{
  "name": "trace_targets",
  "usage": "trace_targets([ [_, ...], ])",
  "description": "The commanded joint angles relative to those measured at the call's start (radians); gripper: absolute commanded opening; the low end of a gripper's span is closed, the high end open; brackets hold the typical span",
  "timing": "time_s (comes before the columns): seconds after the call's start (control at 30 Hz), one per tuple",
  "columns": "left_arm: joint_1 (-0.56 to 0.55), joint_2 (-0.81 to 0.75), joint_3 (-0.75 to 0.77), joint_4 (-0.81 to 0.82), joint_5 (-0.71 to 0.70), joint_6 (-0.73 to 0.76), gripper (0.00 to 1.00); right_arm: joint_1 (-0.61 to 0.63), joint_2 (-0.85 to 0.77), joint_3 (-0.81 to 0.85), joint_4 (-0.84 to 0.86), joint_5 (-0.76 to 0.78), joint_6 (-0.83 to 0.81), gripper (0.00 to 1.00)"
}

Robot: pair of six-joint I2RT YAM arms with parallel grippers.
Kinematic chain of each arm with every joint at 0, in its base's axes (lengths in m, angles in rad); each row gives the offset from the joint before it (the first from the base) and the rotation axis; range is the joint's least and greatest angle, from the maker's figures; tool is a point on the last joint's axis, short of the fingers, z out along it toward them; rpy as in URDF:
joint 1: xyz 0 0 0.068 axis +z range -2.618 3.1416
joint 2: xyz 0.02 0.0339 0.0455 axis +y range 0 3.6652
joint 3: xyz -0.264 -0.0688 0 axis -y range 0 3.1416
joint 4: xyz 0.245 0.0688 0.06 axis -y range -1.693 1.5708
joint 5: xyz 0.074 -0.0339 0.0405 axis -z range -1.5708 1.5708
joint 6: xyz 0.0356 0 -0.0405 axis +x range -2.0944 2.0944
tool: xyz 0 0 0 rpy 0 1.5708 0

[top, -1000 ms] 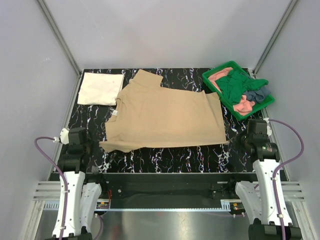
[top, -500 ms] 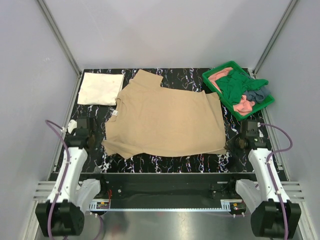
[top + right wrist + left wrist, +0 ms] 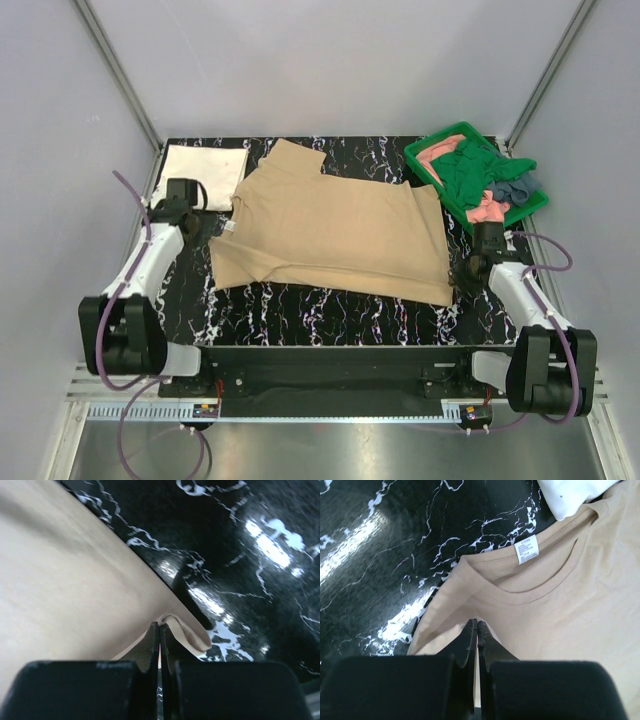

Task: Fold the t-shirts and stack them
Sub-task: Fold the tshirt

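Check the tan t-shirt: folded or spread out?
Spread, not folded: the tan t-shirt lies open, collar label showing. The left end effector and right end effector pinch its side edges.

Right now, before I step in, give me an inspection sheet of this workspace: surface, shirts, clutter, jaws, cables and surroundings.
Surface: black marbled table, glossy, with glare patches.
Job's things: tan shirt spread out in the middle; white shirt folded at the far left; green shirt, pink shirt and grey-blue shirt bundled in the green tray at the far right.
Clutter: nothing seen.
Grippers: left jaws shut on the tan shirt's edge near the collar; right jaws shut on its near right corner.
Cables: left cable and right cable, purple, looped beside the arms, off the cloth.
Surroundings: plain grey walls.
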Motion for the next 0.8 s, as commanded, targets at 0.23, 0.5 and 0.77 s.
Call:
trace_targets([
  [0.23,-0.005,0.219,0.228,0.070,0.007,0.131,0.00,-0.004,0.064,0.046,0.161,0.007,-0.092,0.00],
  [0.5,-0.007,0.280,0.268,0.071,0.004,0.139,0.00,-0.004,0.129,0.077,0.222,-0.066,-0.139,0.00],
  [0.77,-0.007,0.323,0.288,0.071,-0.016,0.150,0.00,-0.004,0.179,0.106,0.222,-0.037,-0.161,0.00],
])
